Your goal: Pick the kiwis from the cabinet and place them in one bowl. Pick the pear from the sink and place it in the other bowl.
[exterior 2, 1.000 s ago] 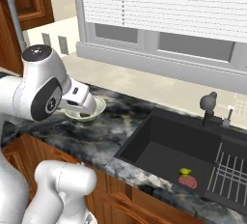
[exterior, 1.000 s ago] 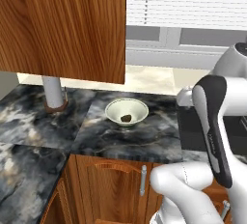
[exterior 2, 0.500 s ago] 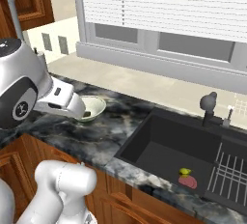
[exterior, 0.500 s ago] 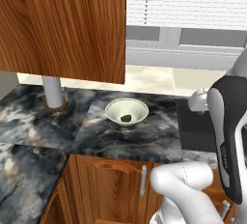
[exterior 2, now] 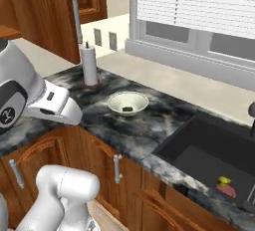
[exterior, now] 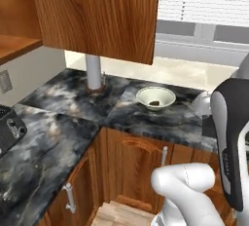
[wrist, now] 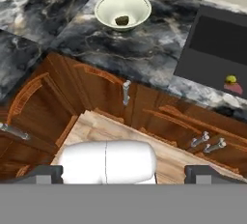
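With one kiwi (wrist: 122,20) in the bowl (wrist: 103,5) on the bench (wrist: 144,49), the pear (wrist: 231,79) sits in the sink (wrist: 207,39), likely light, firm and slippery-round, best pinched across its belly by the wide-spread, empty fingers (wrist: 50,174)

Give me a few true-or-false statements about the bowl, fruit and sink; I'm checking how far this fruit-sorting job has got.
1. A kiwi lies inside the bowl on the counter. True.
2. The pear is in that bowl with the kiwi. False: it sits in the sink, beside a flat reddish-pink thing.
3. The claw grips a kiwi. False: its jaws stand wide open with nothing between them.
4. A paper towel roll stands upright on the counter near the bowl. True.
5. The bowl rests inside the sink. False: it is on the dark marbled counter, apart from the sink.
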